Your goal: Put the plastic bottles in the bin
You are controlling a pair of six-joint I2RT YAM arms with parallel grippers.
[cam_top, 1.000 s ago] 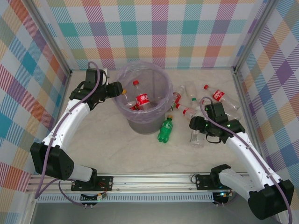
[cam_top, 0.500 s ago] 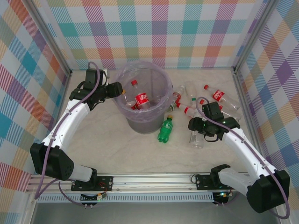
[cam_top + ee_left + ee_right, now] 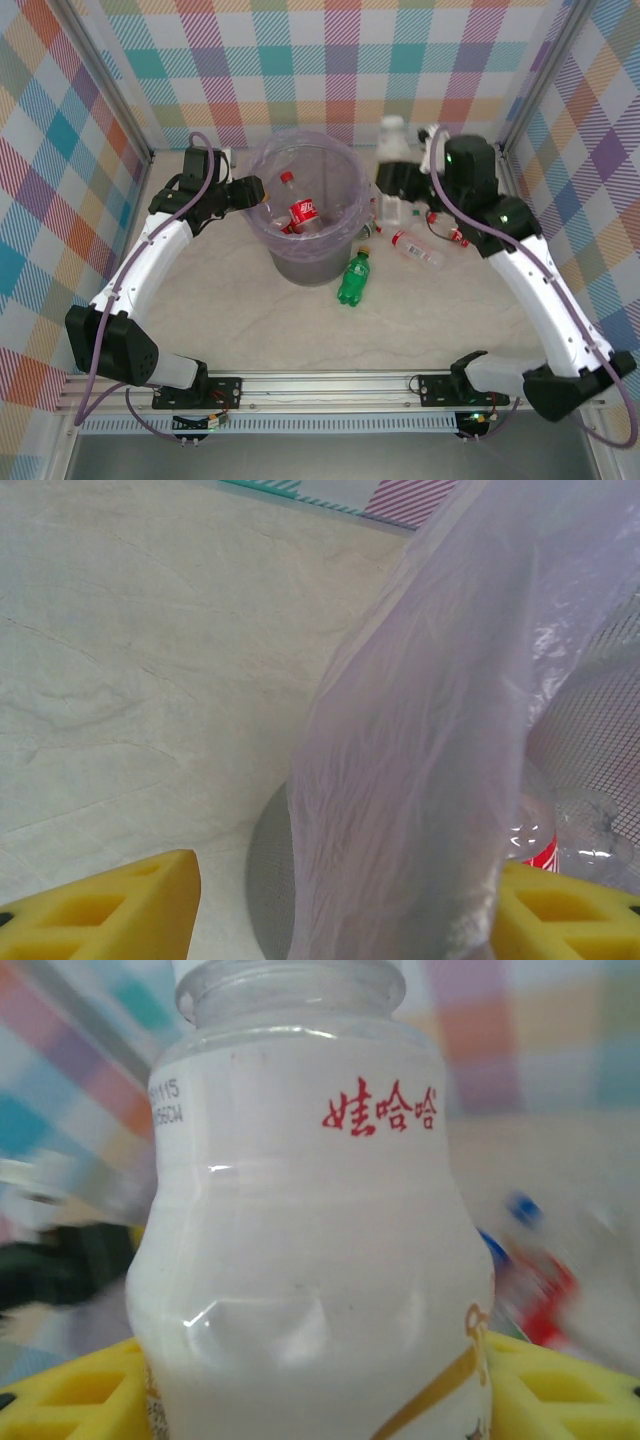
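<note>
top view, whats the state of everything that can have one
bin, upright, lined, a few bottles inside
white bottle, upright, held in the right claw
right claw, shut on white bottle
left claw, straddling the bin rim, grip unclear
green bottle, lying on its side
red-label bottle, lying on its side

Top external: high up behind the arm bases (image 3: 205, 385), looking steeply down, far enough back to take in the whole table (image 3: 230, 290). Left wrist: down low, jammed right up against the bin liner (image 3: 420, 760), same bin (image 3: 300, 266) as overhead. Right wrist: roughly level, nose-to-label with a white bottle (image 3: 310, 1260).
</note>
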